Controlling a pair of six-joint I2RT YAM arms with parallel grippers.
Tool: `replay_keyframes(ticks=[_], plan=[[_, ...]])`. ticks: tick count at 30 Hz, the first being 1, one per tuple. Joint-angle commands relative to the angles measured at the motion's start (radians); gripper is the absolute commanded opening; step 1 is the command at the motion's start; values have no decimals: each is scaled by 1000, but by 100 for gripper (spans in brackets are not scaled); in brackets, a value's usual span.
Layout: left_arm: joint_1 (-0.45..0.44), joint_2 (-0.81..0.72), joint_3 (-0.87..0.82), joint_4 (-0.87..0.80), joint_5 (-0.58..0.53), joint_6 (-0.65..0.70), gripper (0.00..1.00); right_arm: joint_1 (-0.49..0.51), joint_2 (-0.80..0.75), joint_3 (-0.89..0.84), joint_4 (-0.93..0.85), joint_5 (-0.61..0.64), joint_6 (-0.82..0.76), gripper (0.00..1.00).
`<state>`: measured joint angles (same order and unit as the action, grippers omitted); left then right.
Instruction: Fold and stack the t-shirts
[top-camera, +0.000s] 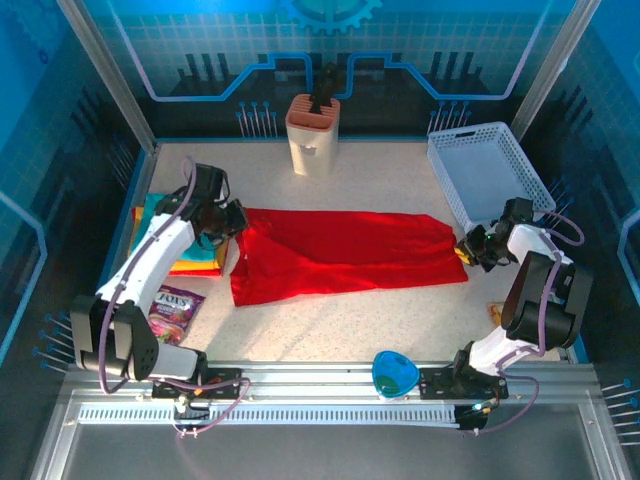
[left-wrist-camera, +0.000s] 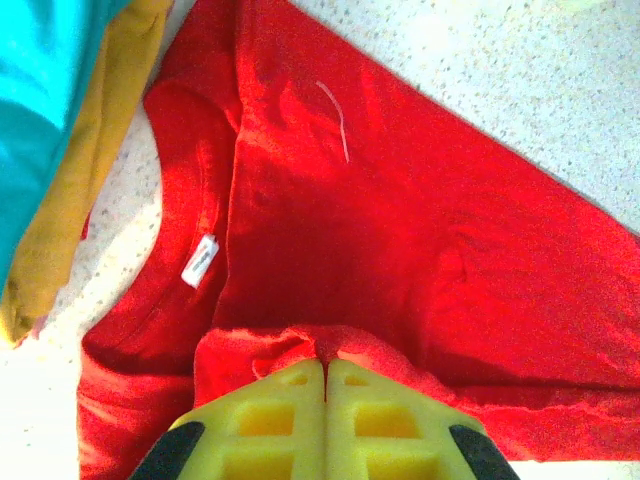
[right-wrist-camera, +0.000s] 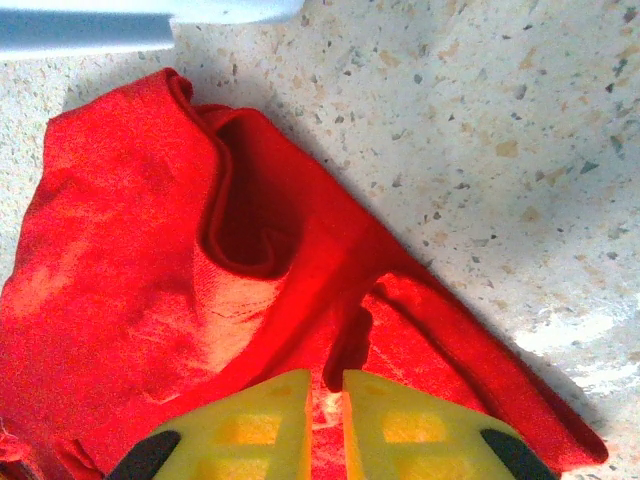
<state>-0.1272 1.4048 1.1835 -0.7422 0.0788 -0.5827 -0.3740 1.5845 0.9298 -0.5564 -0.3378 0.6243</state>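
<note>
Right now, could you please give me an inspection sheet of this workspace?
Surface: speckled table, no spills seen.
Job's things: red shirt stretched out across the middle; folded shirts, teal, orange and yellow, stacked at its left end.
Clutter: candy bag near the left arm's base; blue object on the front rail; beige holder at the back; white basket at the back right.
Grippers: left gripper shut on the red shirt near its collar; right gripper shut on its other end.
Cables: purple cables run along the arms.
Surroundings: blue panels wall in the table.
</note>
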Motion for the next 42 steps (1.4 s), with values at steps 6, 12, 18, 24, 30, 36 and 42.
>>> replay_keyframes(ticks=[6,12,18,24,30,36,42], plan=[[11,99,120,-12,-28,54,0,2,9,4,3,-20,8,16],[11,181,212,-33,-39,82,0,3,7,7,3,-17,9,16],[11,258,281,-60,-50,110,0,1,8,3,13,-28,18,24],[11,303,280,-57,-73,121,0,-11,-30,-44,109,-155,114,58],[18,363,287,-47,-86,124,0,-8,-76,-45,116,-155,118,65],[21,436,317,-32,-54,117,61,-8,-74,-71,111,-173,100,65],[-12,339,241,-18,13,76,67,-7,-109,-82,92,-166,71,65]])
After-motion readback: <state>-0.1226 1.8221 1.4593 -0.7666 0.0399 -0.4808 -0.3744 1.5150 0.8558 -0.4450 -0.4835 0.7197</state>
